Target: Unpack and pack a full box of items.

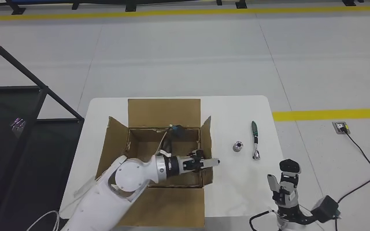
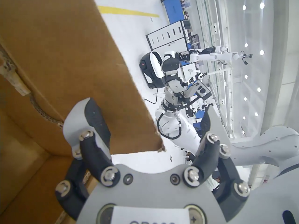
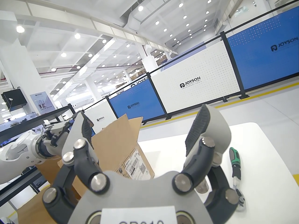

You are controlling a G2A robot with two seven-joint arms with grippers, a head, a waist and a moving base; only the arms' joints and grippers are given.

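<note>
Box (image 1: pixel 163 111) of brown cardboard sits open on white table (image 1: pixel 231 190), the right flap upright and the other three folded outward. Above the box, near the far wall, is the dark camera mounted on the left arm's wrist, with its cable.

Left arm stretches across the box's near half. Left gripper (image 1: pixel 208 163) is at the right-hand wall, level with the rim. In the wrist view the left gripper (image 2: pixel 148 110) has its fingers (image 2: pixel 93 122) spread wide and holds nothing. The corner of the right flap (image 2: pixel 58 59) sits in the gap between them. Contact with the cardboard cannot be judged.

Right of the box, apart from it, two tools lie on the table: a small metal socket (image 1: pixel 237 146) and, just beyond it, a ratchet wrench (image 1: pixel 255 138) with a green and black handle, its head toward the near edge.

Right gripper (image 1: pixel 281 176) hangs off the table's near right corner, well apart from the box. Its wrist view shows the right gripper (image 3: pixel 143 117) tilted upward with fingers parted and empty, the box (image 3: pixel 121 145) and the ratchet wrench (image 3: pixel 236 164) beyond it.
</note>
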